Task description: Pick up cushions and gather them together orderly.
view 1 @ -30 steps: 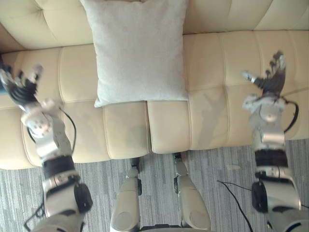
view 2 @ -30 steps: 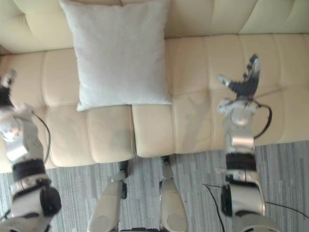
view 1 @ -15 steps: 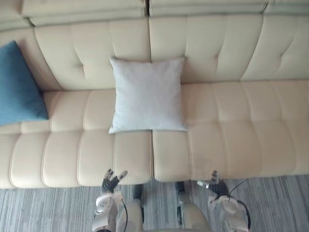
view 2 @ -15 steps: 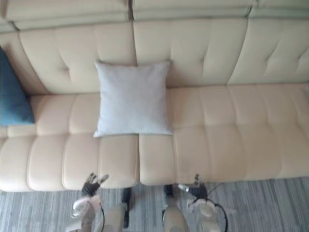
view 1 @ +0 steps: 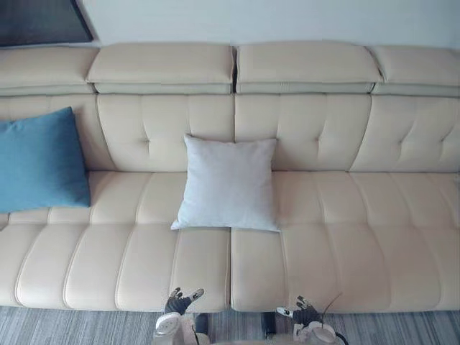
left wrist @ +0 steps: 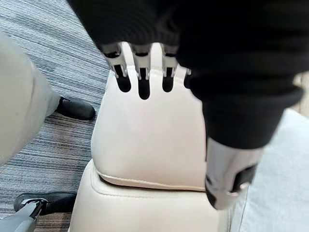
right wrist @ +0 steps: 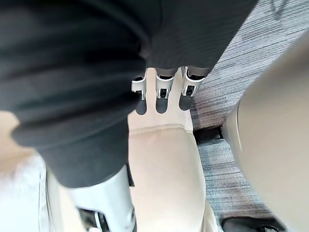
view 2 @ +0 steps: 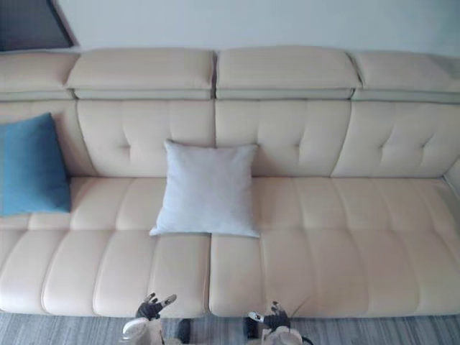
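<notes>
Fingers (left wrist: 143, 72) spread, empty on left hand (view 1: 177, 302) and right hand (view 1: 302, 314); a long reach could knock the grey cushion (view 1: 228, 183) askew

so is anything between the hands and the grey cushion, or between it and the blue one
Nothing visible does. Only bare sofa seat lies between the left hand, the right hand and the grey cushion, and between that and the blue cushion at the sofa's left end.
</notes>
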Robot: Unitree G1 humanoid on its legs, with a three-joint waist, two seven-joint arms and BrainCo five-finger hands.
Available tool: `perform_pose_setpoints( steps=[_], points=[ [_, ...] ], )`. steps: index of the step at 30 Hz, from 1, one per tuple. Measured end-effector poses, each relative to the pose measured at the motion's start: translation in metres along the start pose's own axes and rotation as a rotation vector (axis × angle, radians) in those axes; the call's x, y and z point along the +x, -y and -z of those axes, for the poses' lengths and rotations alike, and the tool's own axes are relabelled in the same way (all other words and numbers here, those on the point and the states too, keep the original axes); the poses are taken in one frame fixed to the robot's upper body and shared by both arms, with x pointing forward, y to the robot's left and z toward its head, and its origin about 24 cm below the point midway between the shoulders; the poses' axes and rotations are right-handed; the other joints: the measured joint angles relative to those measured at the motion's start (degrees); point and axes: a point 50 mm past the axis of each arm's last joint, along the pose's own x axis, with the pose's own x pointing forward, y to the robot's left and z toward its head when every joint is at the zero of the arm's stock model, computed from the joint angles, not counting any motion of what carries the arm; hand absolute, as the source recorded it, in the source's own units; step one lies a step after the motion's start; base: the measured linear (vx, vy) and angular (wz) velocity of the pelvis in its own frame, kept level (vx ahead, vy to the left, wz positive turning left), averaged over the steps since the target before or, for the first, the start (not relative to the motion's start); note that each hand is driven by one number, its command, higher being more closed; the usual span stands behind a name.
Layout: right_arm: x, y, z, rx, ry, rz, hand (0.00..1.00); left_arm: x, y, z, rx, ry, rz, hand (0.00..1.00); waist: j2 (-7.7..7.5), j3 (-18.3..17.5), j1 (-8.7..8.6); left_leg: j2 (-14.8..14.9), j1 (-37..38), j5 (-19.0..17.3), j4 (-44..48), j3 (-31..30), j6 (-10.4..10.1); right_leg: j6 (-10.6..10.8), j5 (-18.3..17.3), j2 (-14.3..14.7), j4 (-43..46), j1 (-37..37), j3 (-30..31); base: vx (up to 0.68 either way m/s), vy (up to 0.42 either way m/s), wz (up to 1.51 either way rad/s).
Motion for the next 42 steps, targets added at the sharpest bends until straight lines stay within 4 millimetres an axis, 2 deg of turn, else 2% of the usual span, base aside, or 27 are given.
perform_pose_setpoints(
  steps=[3, 4, 13, 20, 24, 26, 27, 28, 29, 30, 31, 32, 33, 34, 35, 36, 37, 38, 39, 40, 42],
  points=[
    [0.000, 0.003, 0.005, 0.017, -0.023, 0.013, 0.00, 0.000, -0.004, 0.007, -0.011, -0.036, -0.017, 0.00, -0.14, -0.7, -0.04, 0.0, 1.7, 0.0, -0.8, 0.0, 0.0, -0.2, -0.6, 0.0, 0.0, 1.3, -0.2, 0.00, 0.000, 0.00],
    [0.001, 0.009, 0.011, 0.060, -0.071, 0.040, 0.00, 0.000, -0.016, 0.013, 0.011, -0.071, -0.050, 0.00, -1.60, -1.8, -0.61, -1.3, 2.6, 0.1, -1.8, -0.5, 0.4, 0.6, -1.1, -1.3, -0.4, 2.3, -1.3, 0.00, 0.000, 0.00],
    [0.001, 0.009, 0.013, 0.048, -0.076, 0.039, 0.00, 0.000, -0.018, 0.016, 0.012, -0.079, -0.054, 0.00, -1.59, -1.8, -1.06, -1.5, 3.8, -0.1, -1.7, -0.2, 0.8, 0.7, -1.3, -1.5, -0.4, 3.3, -1.1, 0.00, 0.000, 0.00],
    [0.002, 0.005, 0.014, -0.092, -0.087, 0.015, 0.00, -0.002, -0.021, 0.023, 0.015, -0.101, -0.057, 0.00, -1.67, -1.7, -1.33, -2.0, 7.0, -0.7, -1.6, 3.0, 1.5, 0.9, -1.8, -1.7, 1.7, 4.2, 1.7, -0.03, 0.018, -0.22],
    [0.005, -0.006, 0.004, -0.208, -0.050, -0.018, 0.00, -0.001, -0.024, 0.021, 0.020, -0.096, -0.063, 0.00, -2.30, -1.0, -1.25, -2.2, 6.9, -1.3, -0.2, 8.0, 1.8, 1.1, -1.8, -1.7, 5.1, 0.7, 5.8, -0.10, 0.010, -0.59],
    [0.005, -0.015, -0.003, -0.231, -0.029, -0.043, 0.00, 0.001, -0.030, 0.014, 0.022, -0.077, -0.076, 0.00, -3.68, -0.4, -1.17, -2.3, 4.6, -2.7, 3.5, 11.6, 2.6, 1.0, -3.0, -2.9, 5.9, -1.7, 4.2, -0.18, 0.015, -0.69],
    [0.006, -0.017, -0.007, -0.230, -0.019, -0.046, 0.00, 0.001, -0.028, 0.015, 0.008, -0.082, -0.072, 0.00, -2.24, -0.4, -1.44, -0.6, 2.0, -3.0, 6.3, 14.5, 3.3, 1.2, -5.1, -3.4, 5.6, -2.1, -0.2, -0.17, 0.011, -0.46],
    [0.007, -0.017, -0.011, -0.233, -0.011, -0.046, 0.00, 0.001, -0.026, 0.014, 0.004, -0.078, -0.069, 0.00, -1.07, -0.3, -1.33, 0.9, 0.7, -3.1, 7.4, 15.2, 3.5, -0.1, -6.3, -3.0, 11.3, -4.4, -2.8, -0.11, 0.003, -0.23],
    [0.008, -0.020, -0.015, -0.234, -0.005, -0.051, 0.00, 0.002, -0.023, 0.008, -0.001, -0.056, -0.063, 0.00, -0.88, -0.2, -1.40, 2.4, -0.9, -3.1, 9.1, 15.1, 3.5, -0.6, -9.1, -3.5, 27.6, -7.9, -5.1, -0.01, -0.096, 0.10],
    [0.008, -0.021, -0.012, -0.231, -0.012, -0.055, 0.00, 0.003, -0.022, 0.004, -0.004, -0.042, -0.061, 0.00, -2.25, -0.7, -1.03, 2.1, -2.3, -3.1, 12.3, 14.1, 3.5, 1.2, -10.9, -7.9, 44.1, -6.6, -4.9, -0.01, -0.176, 0.17],
    [0.008, -0.024, -0.014, -0.230, -0.003, -0.063, 0.00, 0.003, -0.024, 0.002, -0.004, -0.030, -0.067, 0.00, -3.71, -1.0, -0.80, 2.0, -4.1, -3.2, 15.7, 14.2, 3.4, 2.5, -8.4, -10.1, 46.4, -5.7, -3.1, -0.09, -0.242, 0.11],
    [0.009, -0.025, -0.021, -0.230, 0.017, -0.063, 0.00, 0.003, -0.023, 0.000, -0.005, -0.025, -0.064, 0.00, -3.39, -1.1, -0.05, 2.3, -6.7, -4.2, 17.8, 13.4, 2.5, 3.9, -7.6, -7.6, 43.8, -5.8, -3.4, -0.23, -0.110, -0.01],
    [0.011, -0.011, -0.023, -0.235, 0.019, -0.029, 0.00, 0.001, -0.013, 0.009, -0.016, -0.059, -0.038, 0.00, 0.02, -3.3, 0.23, 1.3, -9.0, -3.9, 16.2, 9.9, 2.9, 6.9, -8.4, -5.3, 36.3, -2.4, -1.8, -0.28, 0.067, -0.17],
    [0.013, -0.003, -0.036, -0.241, 0.046, -0.002, 0.00, 0.001, -0.005, 0.011, -0.041, -0.066, -0.024, 0.00, 1.72, -2.4, 0.92, 1.1, -7.9, -2.0, 13.1, 12.1, 5.2, 9.0, -11.4, -4.7, 43.1, -1.3, 0.7, -0.21, 0.123, 0.11],
    [0.014, -0.006, -0.039, -0.240, 0.056, -0.006, 0.00, 0.003, -0.005, 0.005, -0.042, -0.050, -0.026, 0.00, 0.02, -1.7, 0.31, -0.6, -8.0, -0.4, 12.8, 12.5, 6.1, 9.7, -12.5, -5.7, 45.4, 0.4, 2.8, -0.17, 0.000, -0.08],
    [0.015, -0.010, -0.047, -0.244, 0.074, -0.011, 0.00, 0.004, -0.003, -0.001, -0.050, -0.036, -0.026, 0.00, -1.50, -0.8, 0.82, -1.2, -9.0, -0.3, 14.1, 13.6, 5.9, 7.6, -11.9, -6.2, 39.6, 4.8, 4.2, -0.20, -0.170, -0.14],
    [0.016, -0.015, -0.058, -0.246, 0.109, -0.020, 0.00, 0.005, -0.003, -0.005, -0.057, -0.028, -0.027, 0.00, -0.61, -0.8, 1.69, -0.2, -10.7, 0.1, 15.2, 14.1, 5.3, 7.1, -13.9, -5.6, 32.1, 7.5, 3.6, -0.22, -0.176, -0.46],
    [0.016, -0.020, -0.065, -0.247, 0.129, -0.027, 0.00, 0.005, -0.002, -0.005, -0.061, -0.027, -0.024, 0.00, 0.87, -0.8, 1.97, 1.5, -11.3, 1.2, 14.7, 14.0, 4.2, 6.8, -13.6, -4.3, 27.4, 8.6, 2.8, -0.27, -0.162, -0.48],
    [0.016, -0.022, -0.067, -0.243, 0.137, -0.029, 0.00, 0.004, 0.000, -0.003, -0.065, -0.030, -0.019, 0.00, 1.40, -0.8, 2.09, 2.5, -11.2, 2.1, 13.6, 14.0, 3.7, 6.7, -13.6, -3.8, 24.7, 9.4, 1.8, -0.28, -0.164, -0.28],
    [0.015, -0.026, -0.068, -0.235, 0.145, -0.036, 0.00, 0.004, 0.002, -0.003, -0.068, -0.032, -0.016, 0.00, 1.67, -0.8, 2.00, 3.4, -11.1, 4.0, 12.1, 14.0, 3.2, 5.5, -14.4, -3.3, 21.3, 10.9, -0.3, -0.27, -0.190, -0.08],
    [0.015, -0.025, -0.069, -0.227, 0.152, -0.032, 0.00, 0.002, 0.005, 0.003, -0.059, -0.046, -0.001, 0.00, 2.65, 0.0, 1.55, 4.5, -11.3, 8.1, 9.4, 13.5, 2.7, 3.7, -15.4, -1.8, 19.9, 11.2, -2.2, -0.25, -0.195, 0.18]
  ],
)
